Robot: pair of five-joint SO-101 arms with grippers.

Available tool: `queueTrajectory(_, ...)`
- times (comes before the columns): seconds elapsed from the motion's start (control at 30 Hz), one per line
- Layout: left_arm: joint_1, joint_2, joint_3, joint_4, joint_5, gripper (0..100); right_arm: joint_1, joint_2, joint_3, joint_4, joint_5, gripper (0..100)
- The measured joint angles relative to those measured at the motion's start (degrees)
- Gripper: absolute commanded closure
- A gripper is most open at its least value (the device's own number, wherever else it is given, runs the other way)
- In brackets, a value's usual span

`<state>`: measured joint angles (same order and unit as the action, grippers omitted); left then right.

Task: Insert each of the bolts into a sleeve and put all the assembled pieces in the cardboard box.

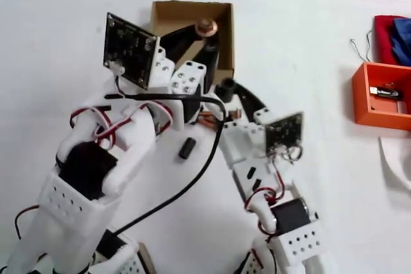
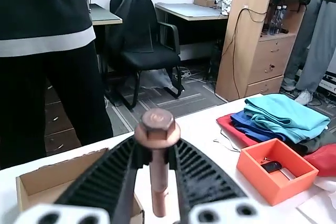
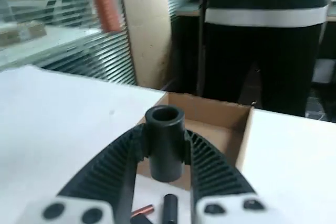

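My left gripper is shut on a copper bolt and holds it above the cardboard box. In the left wrist view the bolt stands upright between the jaws of the left gripper, hex head on top. My right gripper sits just in front of the box's near right corner, shut on a black sleeve. That sleeve stands upright in the right gripper, bore facing up, with the box behind it.
A loose black sleeve lies on the table between the arms. Another sleeve and a copper bolt lie under the right gripper. An orange bin and folded cloths stand at the far right. A black cable crosses the table.
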<state>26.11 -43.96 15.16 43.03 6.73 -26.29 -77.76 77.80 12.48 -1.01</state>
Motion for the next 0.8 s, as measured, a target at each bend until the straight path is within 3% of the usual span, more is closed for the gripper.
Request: queueTrajectory(0.8,-0.1,0.0,5.8,-0.4,-0.1,97,-2.1,3.9,-3.2,-0.8,0.0,97.5)
